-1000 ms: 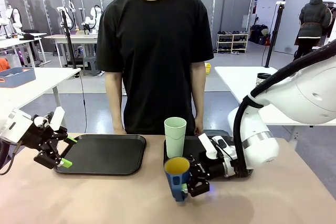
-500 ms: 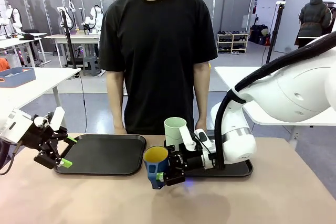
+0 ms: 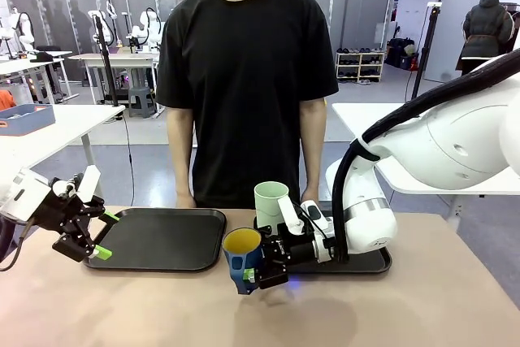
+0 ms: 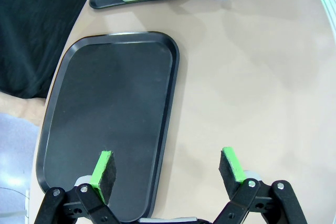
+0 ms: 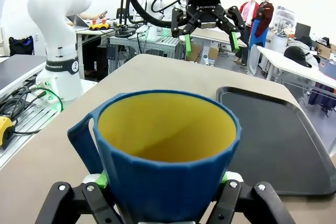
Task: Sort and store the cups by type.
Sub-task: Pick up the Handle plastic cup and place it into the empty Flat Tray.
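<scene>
1. The blue mug (image 3: 242, 259) is what we're tracking: a second ago it hung in front of the right tray, and now we see it carried leftward into the gap between the two trays, lifted clear of the table and tipped so its yellow inside faces us.
2. Far left, the left gripper (image 3: 100, 235) hasn't budged. It hovers over the near-left edge of the empty left tray (image 3: 162, 241), fingers spread wide, nothing between them.
3. That tray sits bare, and we'd judge the mug is headed there, which would split the two cup types across the trays.
4. Centre stage, the right gripper (image 3: 262, 274) is clamped on the mug, green pads pinching its sides; the wrist is turned sideways, the arm reaching in low from the right.
5. Just behind it, the mint tumbler (image 3: 270, 206) stands upright on the right tray (image 3: 378, 262), untouched.
6. The person stands behind the table, hands down, not joining in.
</scene>
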Motion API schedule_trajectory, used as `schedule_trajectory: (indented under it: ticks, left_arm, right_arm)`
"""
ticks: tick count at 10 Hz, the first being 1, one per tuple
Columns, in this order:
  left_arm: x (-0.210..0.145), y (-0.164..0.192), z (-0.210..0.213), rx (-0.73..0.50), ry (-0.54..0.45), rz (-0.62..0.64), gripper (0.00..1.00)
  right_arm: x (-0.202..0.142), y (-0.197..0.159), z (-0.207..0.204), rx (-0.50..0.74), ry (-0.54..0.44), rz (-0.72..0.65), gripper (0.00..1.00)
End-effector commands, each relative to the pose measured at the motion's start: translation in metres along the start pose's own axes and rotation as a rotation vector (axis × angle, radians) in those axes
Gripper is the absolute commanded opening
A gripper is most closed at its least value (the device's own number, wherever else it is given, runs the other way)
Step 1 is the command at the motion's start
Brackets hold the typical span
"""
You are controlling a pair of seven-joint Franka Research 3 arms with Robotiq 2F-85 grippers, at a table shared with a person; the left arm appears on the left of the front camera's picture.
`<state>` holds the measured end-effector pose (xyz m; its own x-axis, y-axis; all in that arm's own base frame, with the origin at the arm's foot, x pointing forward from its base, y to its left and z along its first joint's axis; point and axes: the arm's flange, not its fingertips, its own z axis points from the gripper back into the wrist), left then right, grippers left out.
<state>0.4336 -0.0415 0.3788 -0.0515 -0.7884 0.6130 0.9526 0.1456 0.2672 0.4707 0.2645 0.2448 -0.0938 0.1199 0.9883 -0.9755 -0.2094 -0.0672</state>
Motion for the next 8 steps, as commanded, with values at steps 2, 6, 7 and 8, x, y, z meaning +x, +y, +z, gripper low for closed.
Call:
schedule_trajectory:
  ticks: [2,6,7,8]
  left_arm:
    - [0.000,0.003,-0.002,0.008,-0.007,0.001,1.00]
    - [0.000,0.003,-0.002,0.008,-0.007,0.001,1.00]
    - [0.000,0.003,-0.002,0.008,-0.007,0.001,1.00]
    - [0.000,0.003,-0.002,0.008,-0.007,0.001,1.00]
  right_arm:
    - [-0.005,-0.002,-0.018,-0.009,-0.015,0.016,0.74]
    - [-0.012,-0.011,-0.072,-0.064,-0.092,0.065,0.74]
    - [-0.016,-0.016,-0.087,-0.090,-0.091,0.080,0.74]
    - [-0.018,-0.022,-0.099,-0.112,-0.094,0.098,0.74]
